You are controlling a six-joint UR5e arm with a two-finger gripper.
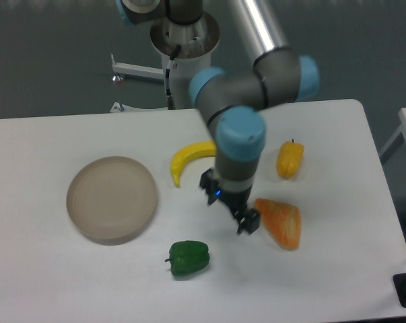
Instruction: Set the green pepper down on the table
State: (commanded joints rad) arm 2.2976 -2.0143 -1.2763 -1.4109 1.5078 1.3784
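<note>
The green pepper (188, 258) is glossy, dark green and lobed. It rests on the white table (54, 282) near the front edge, just right of the round dish. My gripper (230, 208) hangs up and to the right of the pepper, apart from it. Its jaws stand apart with nothing between them. One fingertip (249, 223) is well above the height of the orange wedge-shaped item (281, 223).
A round beige-grey dish (112, 198) sits at the left. A banana (188, 159) lies behind the gripper. A small yellow-orange pepper (289, 159) sits at the right. The arm's elbow and base rise at the back centre.
</note>
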